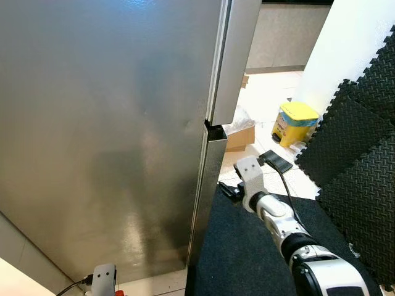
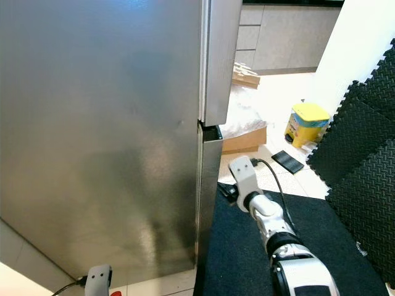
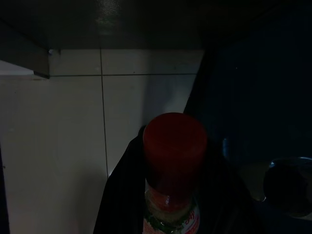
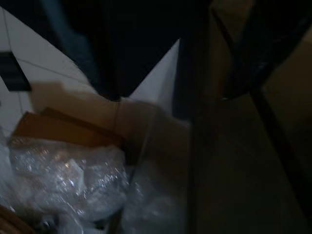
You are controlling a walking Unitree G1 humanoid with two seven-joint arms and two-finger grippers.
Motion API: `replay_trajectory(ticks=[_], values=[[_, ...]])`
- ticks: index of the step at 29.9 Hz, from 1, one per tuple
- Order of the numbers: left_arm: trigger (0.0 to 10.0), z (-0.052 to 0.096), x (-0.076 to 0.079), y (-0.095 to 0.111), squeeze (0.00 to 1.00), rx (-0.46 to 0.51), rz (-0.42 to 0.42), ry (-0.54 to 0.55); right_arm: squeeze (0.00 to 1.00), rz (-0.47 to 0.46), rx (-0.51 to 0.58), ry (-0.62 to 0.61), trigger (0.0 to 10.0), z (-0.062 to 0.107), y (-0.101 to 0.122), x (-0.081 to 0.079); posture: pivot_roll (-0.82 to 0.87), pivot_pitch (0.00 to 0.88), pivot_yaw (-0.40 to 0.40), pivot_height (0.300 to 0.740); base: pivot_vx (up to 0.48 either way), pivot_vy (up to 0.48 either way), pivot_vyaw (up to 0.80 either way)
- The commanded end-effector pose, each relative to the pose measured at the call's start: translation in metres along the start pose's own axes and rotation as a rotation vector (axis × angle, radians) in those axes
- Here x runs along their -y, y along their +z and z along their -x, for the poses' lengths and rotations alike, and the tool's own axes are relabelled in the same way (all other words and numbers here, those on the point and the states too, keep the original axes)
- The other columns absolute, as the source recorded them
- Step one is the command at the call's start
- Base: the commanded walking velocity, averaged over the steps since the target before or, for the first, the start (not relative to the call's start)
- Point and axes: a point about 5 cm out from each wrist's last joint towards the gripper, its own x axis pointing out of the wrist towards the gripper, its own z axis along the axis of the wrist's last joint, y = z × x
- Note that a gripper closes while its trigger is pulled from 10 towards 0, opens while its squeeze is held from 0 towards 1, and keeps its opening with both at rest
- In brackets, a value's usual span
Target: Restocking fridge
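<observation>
Where visible, cardboard box (image 2: 245, 140) seemingly holds plastic wrap (image 4: 63, 180).

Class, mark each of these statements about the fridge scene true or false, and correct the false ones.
1. The fridge has a stainless steel front. True.
2. The left pincer holds a bottle with a blue cap. False: the cap is red.
3. The right arm reaches toward the fridge's edge. True.
4. A yellow container stands on the floor beyond the fridge. True.
5. The cardboard box sits on top of the fridge. False: it lies on the floor.
</observation>
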Motion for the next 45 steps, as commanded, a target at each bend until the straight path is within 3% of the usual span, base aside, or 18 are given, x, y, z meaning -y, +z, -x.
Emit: replay_trajectory(ticks=[1,7,9,10,11,12,18,27,45], values=[[10.0,0.003,-0.002,-0.012,0.00,-0.049,-0.009,-0.005,1.00,-0.003,0.040,0.011,10.0,-0.003,0.008,-0.001,-0.04,0.000,-0.027,0.740,0.000,0.000,0.00],[10.0,0.003,-0.001,-0.012,0.00,-0.050,-0.011,-0.004,1.00,-0.030,0.103,0.027,10.0,-0.010,0.021,-0.012,-0.05,0.000,-0.027,0.740,0.000,0.000,0.00],[10.0,0.003,-0.001,-0.011,0.00,-0.049,-0.011,-0.005,0.48,-0.081,0.145,0.063,10.0,-0.014,0.029,-0.019,-0.05,0.000,-0.027,0.740,0.000,0.000,0.00],[10.0,0.003,-0.001,-0.011,0.00,-0.049,-0.010,-0.005,0.15,-0.094,0.162,0.086,10.0,-0.015,0.032,-0.023,-0.05,0.000,-0.027,0.740,0.000,0.000,0.00],[10.0,0.003,-0.001,-0.011,0.00,-0.049,-0.010,-0.005,0.15,-0.094,0.162,0.086,10.0,-0.015,0.032,-0.023,-0.05,0.000,-0.027,0.740,0.000,0.000,0.00],[10.0,0.003,-0.001,-0.011,0.00,-0.048,-0.010,-0.006,0.00,-0.099,0.177,0.108,10.0,-0.017,0.036,-0.027,-0.05,0.000,-0.027,0.740,0.000,0.000,0.00],[10.0,0.003,-0.001,-0.011,0.00,-0.048,-0.010,-0.007,0.00,-0.093,0.221,0.139,10.0,-0.020,0.047,-0.035,-0.05,0.000,-0.027,0.740,0.000,0.000,0.00],[10.0,0.003,-0.001,-0.011,0.00,-0.046,-0.010,-0.010,0.00,-0.063,0.264,0.081,10.0,-0.027,0.066,-0.037,-0.05,0.000,-0.027,0.740,0.000,0.000,0.00],[10.0,0.002,0.001,-0.010,0.00,-0.042,-0.010,-0.017,0.00,-0.015,0.261,-0.137,10.0,-0.033,0.085,-0.021,-0.04,0.000,-0.032,0.740,0.000,0.000,0.00]])
